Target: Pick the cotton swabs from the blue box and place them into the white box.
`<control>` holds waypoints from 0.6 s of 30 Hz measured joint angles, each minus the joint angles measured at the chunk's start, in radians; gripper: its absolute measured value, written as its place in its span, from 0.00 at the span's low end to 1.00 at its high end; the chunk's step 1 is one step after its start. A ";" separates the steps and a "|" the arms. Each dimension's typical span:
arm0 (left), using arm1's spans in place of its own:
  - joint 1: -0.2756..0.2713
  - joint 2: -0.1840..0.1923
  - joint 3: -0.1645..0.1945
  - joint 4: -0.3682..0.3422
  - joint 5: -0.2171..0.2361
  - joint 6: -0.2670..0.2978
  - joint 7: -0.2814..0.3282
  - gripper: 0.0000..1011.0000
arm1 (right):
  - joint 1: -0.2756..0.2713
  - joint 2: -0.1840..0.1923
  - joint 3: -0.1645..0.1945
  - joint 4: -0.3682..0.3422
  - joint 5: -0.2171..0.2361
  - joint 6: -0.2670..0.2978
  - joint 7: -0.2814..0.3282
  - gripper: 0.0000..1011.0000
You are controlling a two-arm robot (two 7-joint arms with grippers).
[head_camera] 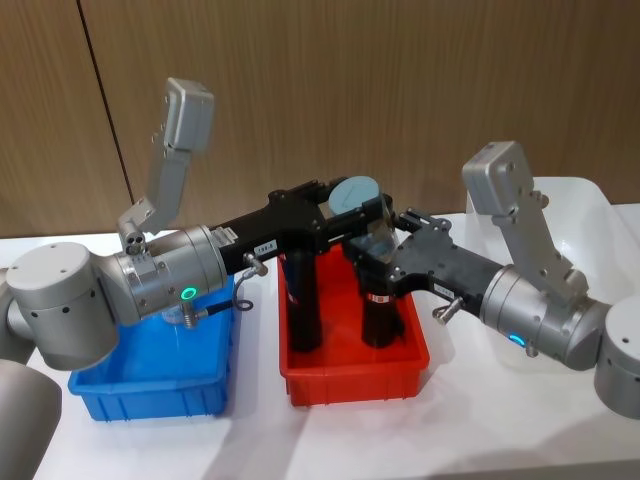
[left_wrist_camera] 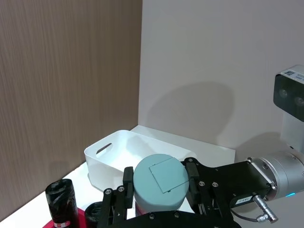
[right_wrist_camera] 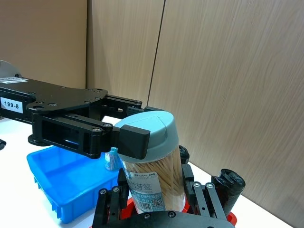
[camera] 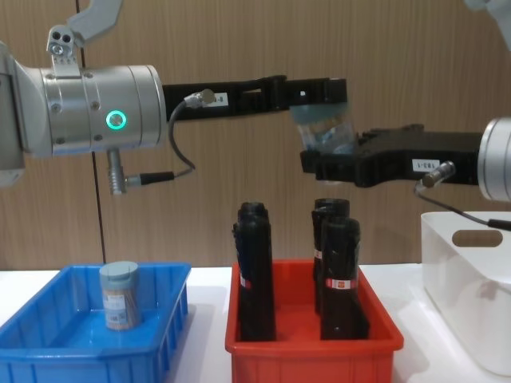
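Swab jar (right_wrist_camera: 153, 176) with pale blue lid tilted before us, our right gripper (right_wrist_camera: 154, 203) closed on its lower half, our left gripper (right_wrist_camera: 142, 132) clamping the lid, blue box (right_wrist_camera: 52, 187) beyond holding a second jar (right_wrist_camera: 112, 159), black roll (right_wrist_camera: 229, 184) beside our gripper, wood-panelled wall (right_wrist_camera: 228, 71) behind.

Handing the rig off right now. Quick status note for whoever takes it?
Left gripper: shut on the lid of a cotton swab jar, held high over the red bin of black rolls.
Right gripper: at that jar's lower body; grip unconfirmed.
A second jar stands upright in the blue box. The white box sits on the robot's right.
Done: one jar lifted out.
Left: probably finish the handover, place it in the white box, then fetch the second jar.
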 joint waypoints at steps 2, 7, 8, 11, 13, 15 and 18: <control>0.000 0.000 0.000 0.000 0.000 0.000 0.000 0.66 | 0.000 0.000 0.000 0.000 0.000 0.000 -0.001 0.65; 0.000 0.000 0.000 0.000 -0.001 0.000 0.000 0.66 | 0.000 0.002 -0.002 -0.002 0.003 -0.002 -0.004 0.65; 0.000 0.000 0.000 0.000 -0.001 -0.001 0.000 0.66 | 0.000 0.002 -0.002 -0.004 0.004 -0.002 -0.004 0.65; 0.000 0.000 0.001 0.000 0.001 0.002 -0.001 0.69 | 0.000 0.003 -0.002 -0.007 0.006 -0.003 -0.006 0.65; 0.001 0.000 0.002 0.001 0.001 0.003 -0.001 0.76 | 0.000 0.003 -0.002 -0.011 0.008 -0.006 -0.010 0.65; 0.001 0.000 0.002 0.001 0.001 0.003 -0.001 0.79 | 0.000 0.004 -0.002 -0.013 0.009 -0.006 -0.011 0.65; 0.001 0.000 0.002 0.001 0.001 0.003 -0.001 0.88 | -0.001 0.006 -0.002 -0.015 0.010 -0.007 -0.013 0.65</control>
